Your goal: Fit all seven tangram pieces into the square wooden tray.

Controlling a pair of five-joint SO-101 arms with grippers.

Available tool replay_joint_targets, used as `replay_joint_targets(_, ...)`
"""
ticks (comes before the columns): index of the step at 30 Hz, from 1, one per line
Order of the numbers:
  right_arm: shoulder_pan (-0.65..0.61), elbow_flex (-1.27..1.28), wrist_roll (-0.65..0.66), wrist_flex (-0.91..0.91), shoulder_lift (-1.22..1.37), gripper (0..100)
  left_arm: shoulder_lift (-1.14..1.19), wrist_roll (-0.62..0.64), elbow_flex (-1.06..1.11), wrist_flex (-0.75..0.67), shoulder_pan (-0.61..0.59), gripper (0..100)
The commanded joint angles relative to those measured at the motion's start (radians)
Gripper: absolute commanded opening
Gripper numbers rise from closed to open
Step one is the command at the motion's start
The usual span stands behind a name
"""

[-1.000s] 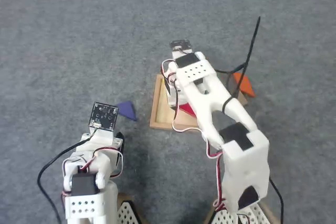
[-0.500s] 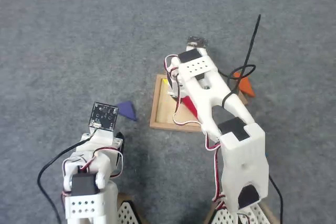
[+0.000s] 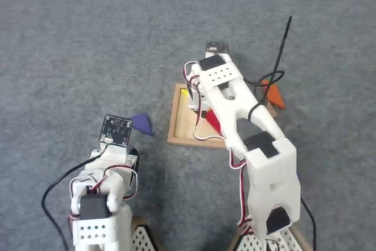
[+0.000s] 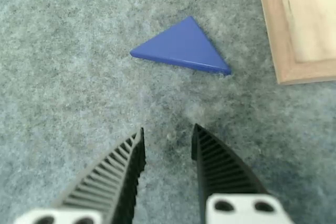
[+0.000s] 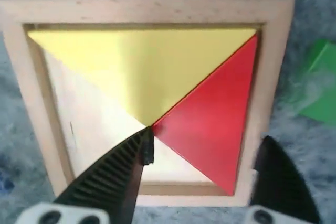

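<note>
The square wooden tray (image 5: 273, 77) lies under my right gripper (image 5: 205, 150), which hangs open above it with nothing between its fingers. A large yellow triangle (image 5: 142, 66) and a red triangle (image 5: 215, 129) lie flat inside the tray, meeting along one edge. In the high view the right arm (image 3: 220, 80) covers much of the tray (image 3: 179, 124); a strip of red triangle (image 3: 212, 121) shows. A blue triangle (image 4: 181, 48) lies on the carpet just ahead of my open left gripper (image 4: 168, 137), apart from it. It sits left of the tray as blue triangle (image 3: 141, 123).
An orange piece (image 3: 273, 94) lies on the carpet right of the tray, partly behind a black cable. A green piece (image 5: 320, 85) lies just outside the tray's rim. The tray's corner (image 4: 273, 35) is close to the blue triangle. Grey carpet stretches wide at the left and back.
The right arm's wrist has shifted away from the base and slightly right over the tray, uncovering a yellow corner. The left arm and blue triangle have stayed put.
</note>
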Motion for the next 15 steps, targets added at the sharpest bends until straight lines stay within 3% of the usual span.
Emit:
replay_joint_targets(1, 0.044, 0.037, 0.094, 0.007, -0.255, 16.2, -0.020, 0.009, -0.015, 0.005, -0.006, 14)
replay_joint_targets(5, 0.151, 0.262, 0.183, -0.028, -0.484, 15.1, -0.020, 0.009, -0.015, 0.005, -0.006, 14)
replay_joint_targets(10, 0.303, 0.571, 0.430, -0.082, -0.730, 19.1, -0.020, 0.009, -0.015, 0.005, -0.006, 14)
replay_joint_targets(15, 0.446, 0.671, 0.555, -0.082, -0.799, 21.4, -0.020, 0.009, -0.015, 0.005, -0.006, 14)
